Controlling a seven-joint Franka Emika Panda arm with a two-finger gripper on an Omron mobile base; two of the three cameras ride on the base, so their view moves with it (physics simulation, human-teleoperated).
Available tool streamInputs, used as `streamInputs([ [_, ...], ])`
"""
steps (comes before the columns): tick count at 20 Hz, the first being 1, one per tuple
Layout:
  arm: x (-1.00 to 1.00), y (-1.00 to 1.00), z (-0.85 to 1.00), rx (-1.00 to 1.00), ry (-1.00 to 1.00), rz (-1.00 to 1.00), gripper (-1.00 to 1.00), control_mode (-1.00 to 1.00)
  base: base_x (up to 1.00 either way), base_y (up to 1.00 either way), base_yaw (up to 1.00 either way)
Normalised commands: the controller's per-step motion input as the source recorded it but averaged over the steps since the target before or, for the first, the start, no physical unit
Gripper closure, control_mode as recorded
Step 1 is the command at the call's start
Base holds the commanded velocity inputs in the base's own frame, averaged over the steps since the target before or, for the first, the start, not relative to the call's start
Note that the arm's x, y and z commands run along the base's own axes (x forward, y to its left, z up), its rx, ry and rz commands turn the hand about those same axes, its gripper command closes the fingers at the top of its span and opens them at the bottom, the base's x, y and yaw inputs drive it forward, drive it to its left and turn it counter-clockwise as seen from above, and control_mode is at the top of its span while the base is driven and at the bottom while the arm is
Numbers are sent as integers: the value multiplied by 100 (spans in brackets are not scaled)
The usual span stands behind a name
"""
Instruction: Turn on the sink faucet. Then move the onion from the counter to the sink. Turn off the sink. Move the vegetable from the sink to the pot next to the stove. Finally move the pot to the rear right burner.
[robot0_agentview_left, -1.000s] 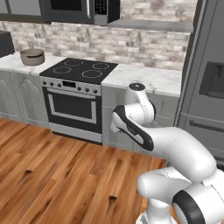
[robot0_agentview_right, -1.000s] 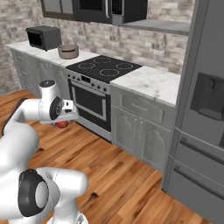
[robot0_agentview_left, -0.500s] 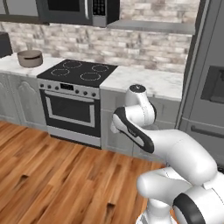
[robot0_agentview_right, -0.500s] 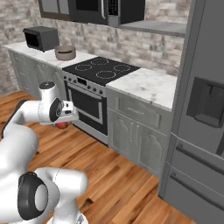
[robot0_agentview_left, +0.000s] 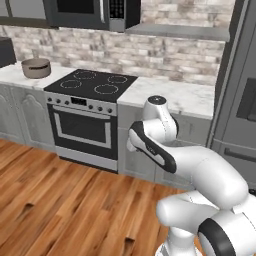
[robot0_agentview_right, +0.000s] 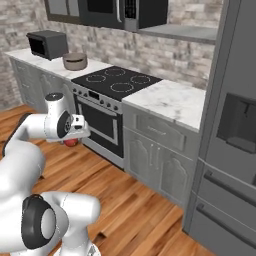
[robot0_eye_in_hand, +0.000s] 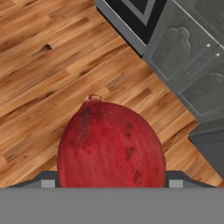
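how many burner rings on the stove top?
4: rear left, rear right, front left, front right, all on the black cooktop. None looks hidden.

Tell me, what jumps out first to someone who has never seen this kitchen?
The big red onion looms close in the hand view, held in the gripper above the wooden floor. Behind it stands the black stove, with the squat pot on the counter to its left.
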Motion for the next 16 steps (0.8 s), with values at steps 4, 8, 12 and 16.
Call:
streamInputs([
  [4,0,0,0,0,0,0,100,100,65,100,0],
  [8,0,0,0,0,0,0,100,100,75,10,3],
  [12,0,0,0,0,0,0,100,100,73,-19,4],
  [16,0,0,0,0,0,0,100,100,60,19,1],
])
